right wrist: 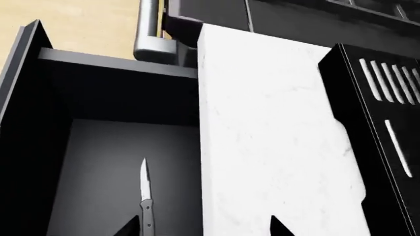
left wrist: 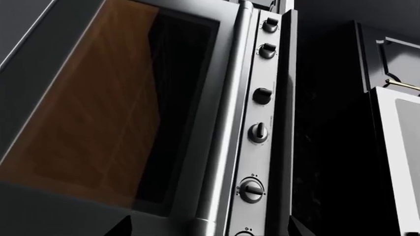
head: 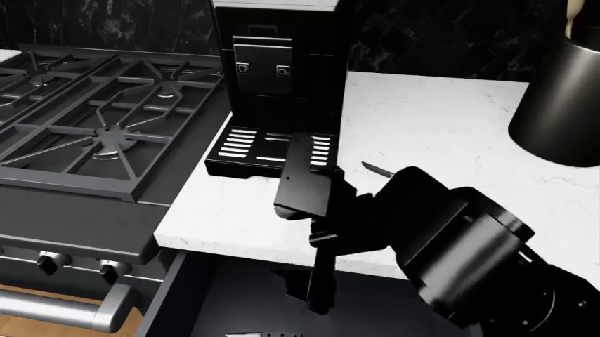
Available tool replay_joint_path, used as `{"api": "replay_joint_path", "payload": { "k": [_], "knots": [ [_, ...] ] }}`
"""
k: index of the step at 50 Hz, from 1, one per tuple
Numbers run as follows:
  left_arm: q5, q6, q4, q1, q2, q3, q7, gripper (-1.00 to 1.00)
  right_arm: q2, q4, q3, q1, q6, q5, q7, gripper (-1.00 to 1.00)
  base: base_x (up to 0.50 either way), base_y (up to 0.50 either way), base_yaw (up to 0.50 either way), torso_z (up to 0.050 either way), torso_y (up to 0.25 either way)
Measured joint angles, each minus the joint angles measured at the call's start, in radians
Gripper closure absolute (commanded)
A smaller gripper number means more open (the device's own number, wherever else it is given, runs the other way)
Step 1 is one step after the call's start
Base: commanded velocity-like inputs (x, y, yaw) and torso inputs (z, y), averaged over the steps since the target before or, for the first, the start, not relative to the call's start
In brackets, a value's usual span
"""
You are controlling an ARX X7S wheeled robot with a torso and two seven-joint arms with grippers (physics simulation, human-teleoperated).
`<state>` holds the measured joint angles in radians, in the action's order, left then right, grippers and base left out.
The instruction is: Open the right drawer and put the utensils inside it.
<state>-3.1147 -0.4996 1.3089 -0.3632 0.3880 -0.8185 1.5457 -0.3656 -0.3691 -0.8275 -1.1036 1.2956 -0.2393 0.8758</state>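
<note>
Lying in right drawer (right wrist: 98, 162) | knife (right wrist: 145, 199) | slim, grey-handled, silver blade

This is a home kitchen, rendered in a simulator. In the head view a gas stove (head: 103, 119) with black iron grates fills the 10 o'clock area, control knobs (head: 52, 262) along its front edge. A white marble countertop (head: 440, 126) runs toward 2 o'clock, carrying a black coffee machine (head: 277, 77) at 12 o'clock. The left wrist view shows an oven door (left wrist: 118, 108) with a glass window beside a column of knobs. Dark marble backs the counter.
</note>
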Motion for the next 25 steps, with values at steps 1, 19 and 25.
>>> {"api": "replay_joint_path", "payload": {
  "k": [1, 19, 25],
  "knots": [
    [0.0, 0.0, 0.0, 0.0, 0.0, 0.0, 0.0, -1.0, -0.002, -0.004, 0.012, -0.009, 0.008, -0.002, 0.0, -1.0, 0.0, 0.0, 0.0, 0.0, 0.0],
    [0.0, 0.003, 0.0, 0.001, 0.0, -0.002, 0.0, -1.0, -0.04, 0.162, 0.07, -0.149, -0.021, 0.026, 0.01, -1.0, 0.0, 0.0, 0.0, 0.0, 0.0],
    [0.0, 0.001, 0.0, 0.002, 0.0, -0.002, 0.0, -1.0, -0.051, 0.252, 0.071, -0.18, -0.058, 0.041, 0.014, -1.0, 0.0, 0.0, 0.0, 0.0, 0.0]
  ]
}}
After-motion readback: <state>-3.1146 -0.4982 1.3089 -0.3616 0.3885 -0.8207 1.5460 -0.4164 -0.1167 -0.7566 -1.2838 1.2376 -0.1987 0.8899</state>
